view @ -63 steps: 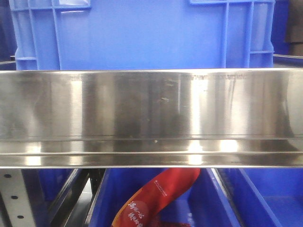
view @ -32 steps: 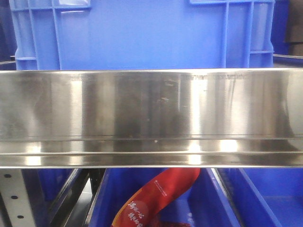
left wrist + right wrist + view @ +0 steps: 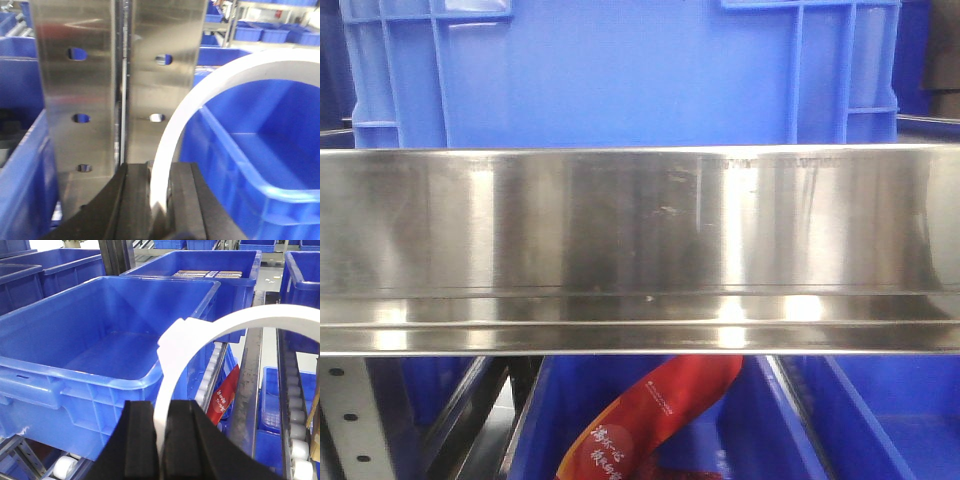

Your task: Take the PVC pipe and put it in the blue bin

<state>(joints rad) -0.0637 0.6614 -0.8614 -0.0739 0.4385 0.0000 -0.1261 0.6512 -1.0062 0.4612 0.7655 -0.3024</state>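
Only the front view shows the steel rail (image 3: 640, 230) across the middle, with one blue crate (image 3: 620, 70) above it. One red packet (image 3: 650, 415) lies at bottom centre. The grippers show in the wrist views alone.

Seen from the left wrist, two steel posts (image 3: 65, 85) with five holes in all fill the left. At bottom centre the left gripper (image 3: 159, 200) pinches the white pipe (image 3: 200, 95) between its two black fingers, and the curve arches right over a blue bin (image 3: 235, 165).

Seen from the right wrist, the bin sits left. The right gripper (image 3: 161, 440), two fingers narrow, clamps the pipe, which arches toward the upper right. One roller track (image 3: 295, 405) runs down the right edge.
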